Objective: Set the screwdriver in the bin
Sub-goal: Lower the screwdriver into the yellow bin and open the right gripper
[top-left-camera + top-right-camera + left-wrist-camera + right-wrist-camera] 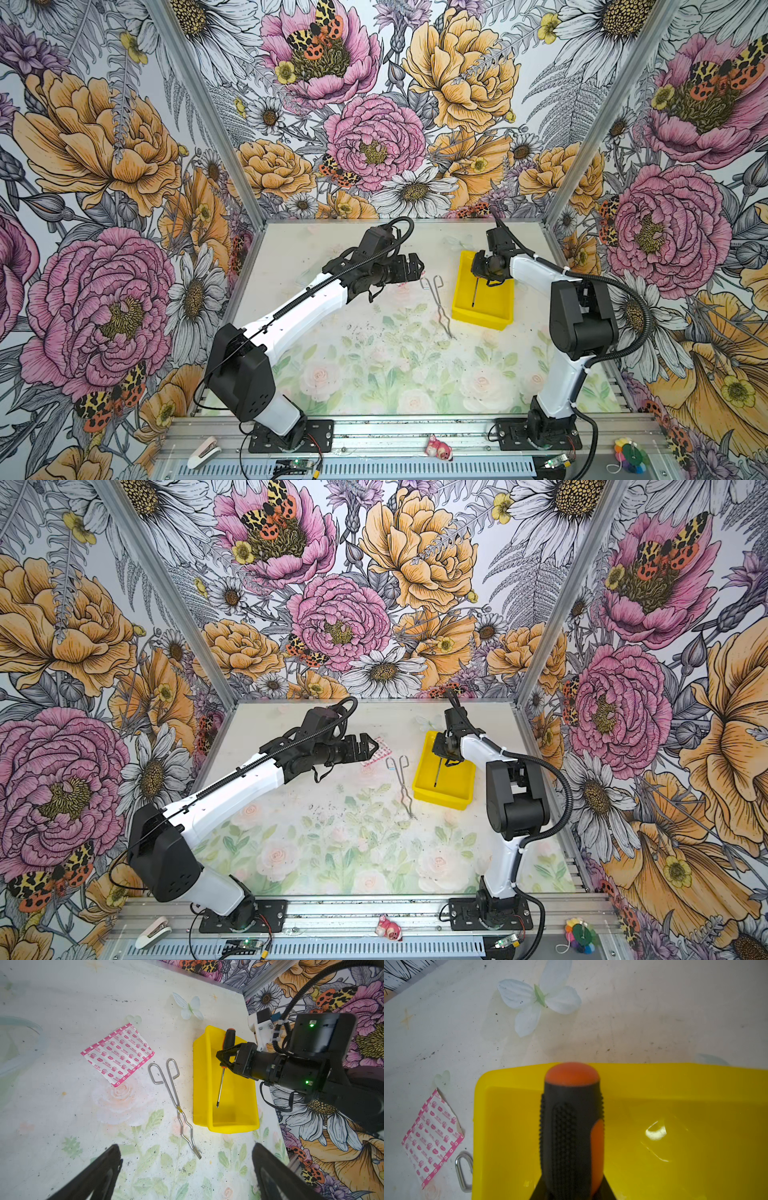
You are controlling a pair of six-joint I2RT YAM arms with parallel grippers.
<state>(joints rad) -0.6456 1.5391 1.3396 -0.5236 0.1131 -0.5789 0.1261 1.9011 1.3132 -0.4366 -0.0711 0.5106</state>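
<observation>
The bin (202,1084) sits near the table's (374,365) right edge, with wire tongs (174,1095) just beside its left wall; the near half of the table gives open room. My left pincer (419,266) hangs spread wide, left of the tongs. My right pincer (221,1059) is pinching the screwdriver (220,1086) where handle meets shaft, over the bin. The handle points toward the far wall and the shaft lies over the floor; whether the tip touches, I cannot tell.
</observation>
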